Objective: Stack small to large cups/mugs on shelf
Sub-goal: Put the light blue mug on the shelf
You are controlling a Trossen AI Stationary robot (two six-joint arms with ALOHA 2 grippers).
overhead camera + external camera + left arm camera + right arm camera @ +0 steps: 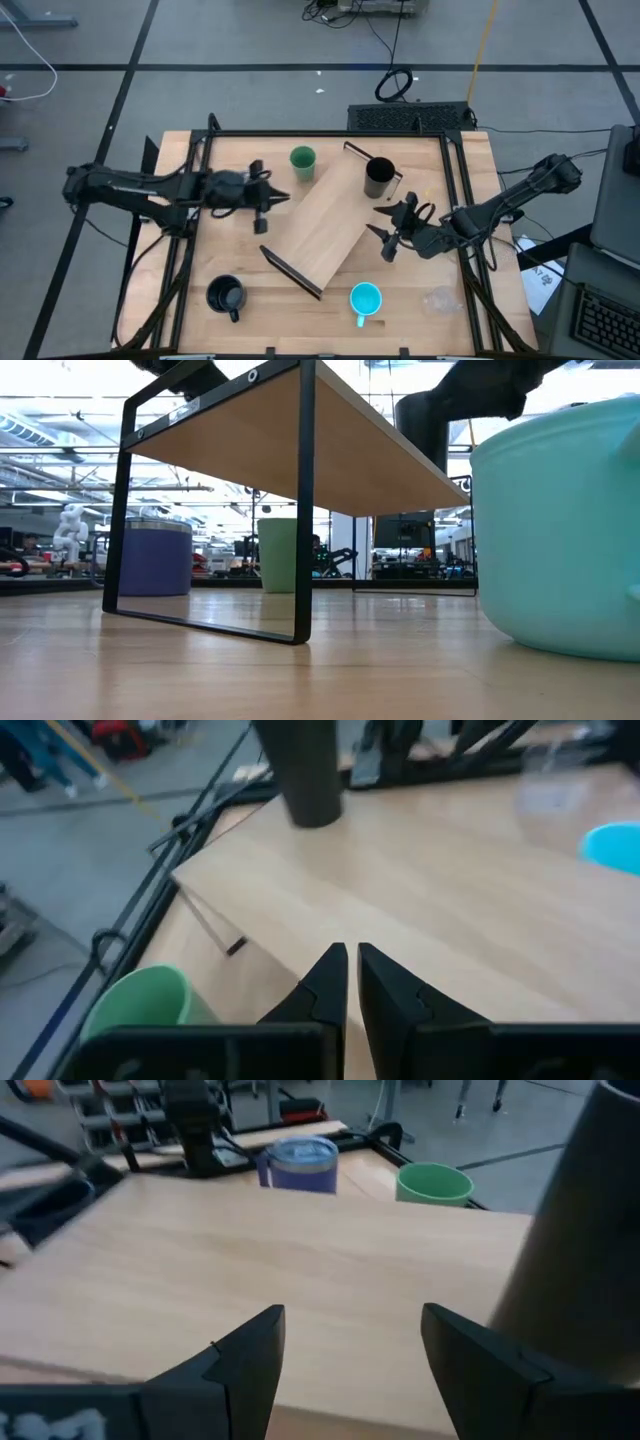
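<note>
The shelf (325,225) stands on the table (470,160), turned diagonal, with a black bracket (290,272) at its near short end and another at the far end. On its far end stands the tall black mug (378,177). The green cup (302,161) is on the table just beside the shelf's far left edge, and the purplish-grey shiny mug (298,1164) stands near it, under my left arm in the high view. The cyan handled mug (365,300) is on the table near the front, close to the shelf's near corner. The squat black handled mug (226,296) is at the front left, well apart from the shelf. The tiny clear cup (438,299) is at the front right.

My left gripper (268,199) hangs by the left side of the shelf, and its fingers are almost together with only a thin gap and nothing between them. My right gripper (388,226) is at the right edge of the shelf, near the tall black mug, with its fingers partly open and empty.

I cannot read any brand, label or writing on the cups or the shelf.
</note>
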